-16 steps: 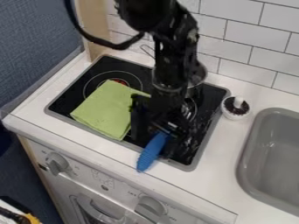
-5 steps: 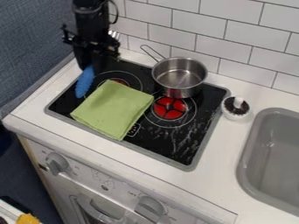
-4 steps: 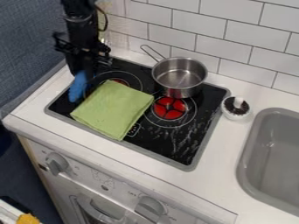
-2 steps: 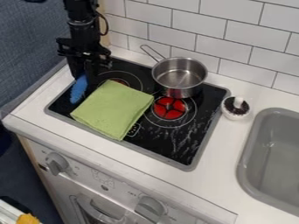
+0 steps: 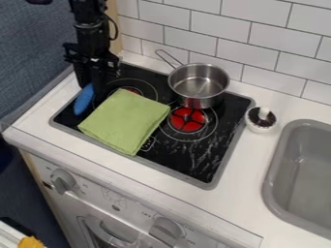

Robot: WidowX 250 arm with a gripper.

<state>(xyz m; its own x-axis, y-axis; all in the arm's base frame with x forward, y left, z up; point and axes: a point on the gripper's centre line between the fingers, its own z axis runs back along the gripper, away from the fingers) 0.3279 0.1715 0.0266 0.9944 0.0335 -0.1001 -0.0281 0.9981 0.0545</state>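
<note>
Over from the stove's front (image 5: 219, 169) to its left has come the blue thing (image 5: 83, 100), at the end effector (image 5: 89, 86), clamped or not I can't tell, left of folded cloth (image 5: 125, 121) and shiny metal pot (image 5: 199, 85).

The smooth white countertop (image 5: 247, 184) and white wall tiles (image 5: 242, 27) are being lit brightly, while the dark blue textured wall (image 5: 36, 43) is being left dimmer. Highlights are being reflected by the shiny steel saucepan (image 5: 198, 85); soft shading is being cast inside the grey sink (image 5: 300, 169).
</note>
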